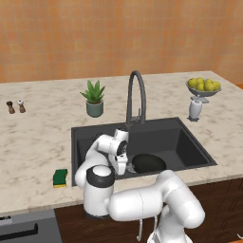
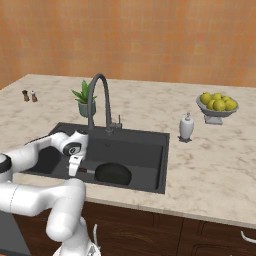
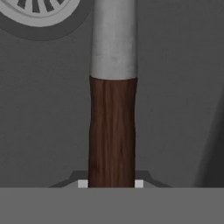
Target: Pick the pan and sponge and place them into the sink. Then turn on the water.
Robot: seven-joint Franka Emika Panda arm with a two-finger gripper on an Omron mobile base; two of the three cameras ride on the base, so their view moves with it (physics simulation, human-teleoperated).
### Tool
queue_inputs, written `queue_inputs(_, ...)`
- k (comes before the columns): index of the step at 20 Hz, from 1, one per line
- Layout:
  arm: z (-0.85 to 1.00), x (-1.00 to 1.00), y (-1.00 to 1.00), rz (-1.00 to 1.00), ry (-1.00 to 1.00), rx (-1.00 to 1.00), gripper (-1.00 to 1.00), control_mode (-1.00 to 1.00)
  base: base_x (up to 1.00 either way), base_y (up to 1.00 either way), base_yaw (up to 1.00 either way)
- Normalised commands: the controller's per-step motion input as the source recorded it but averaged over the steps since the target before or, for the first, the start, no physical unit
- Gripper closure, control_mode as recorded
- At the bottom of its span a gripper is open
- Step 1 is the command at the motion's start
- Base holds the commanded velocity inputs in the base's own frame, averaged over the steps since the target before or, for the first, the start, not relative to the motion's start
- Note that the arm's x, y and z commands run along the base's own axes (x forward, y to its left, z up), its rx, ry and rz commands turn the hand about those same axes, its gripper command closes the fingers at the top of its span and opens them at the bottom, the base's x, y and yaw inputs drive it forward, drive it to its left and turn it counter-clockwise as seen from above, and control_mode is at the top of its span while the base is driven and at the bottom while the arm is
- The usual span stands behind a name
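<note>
Sink (image 1: pixel 190 142): dark basin set in the desk (image 1: pixel 38 137); a hard drop could knock its floor.
Pan (image 1: pixel 148 163): black, low in the near part of the sink, the jaws closed on its brown handle (image 3: pixel 112 131); opening too high lets it bang or tip.
Sponge (image 1: pixel 60 178): on the desk, left of the sink, not yet moved; the arm could sweep it off.

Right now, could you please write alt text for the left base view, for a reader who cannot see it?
The white arm reaches down into the dark sink, its end effector shut on the handle of the black pan lying in the basin. A green and yellow sponge lies on the marble counter left of the sink, and the faucet behind runs no water.
</note>
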Motion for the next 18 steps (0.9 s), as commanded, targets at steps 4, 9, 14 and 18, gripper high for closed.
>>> queue_inputs(4,0.01,-0.04,0.0,0.0,-0.03,0.0,-1.0,-1.0,0.0,0.0,0.0)
queue_inputs(9,0.42,-0.08,0.01,0.0,-0.12,0.02,-1.0,-1.0,0.0,0.0,0.0)
queue_inputs(14,0.98,-0.16,0.01,0.12,-0.19,0.02,-1.0,-1.0,0.0,0.0,0.0)
queue_inputs(18,0.97,-0.42,0.07,0.4,-0.18,-0.01,-1.0,-1.0,0.0,0.0,0.0)
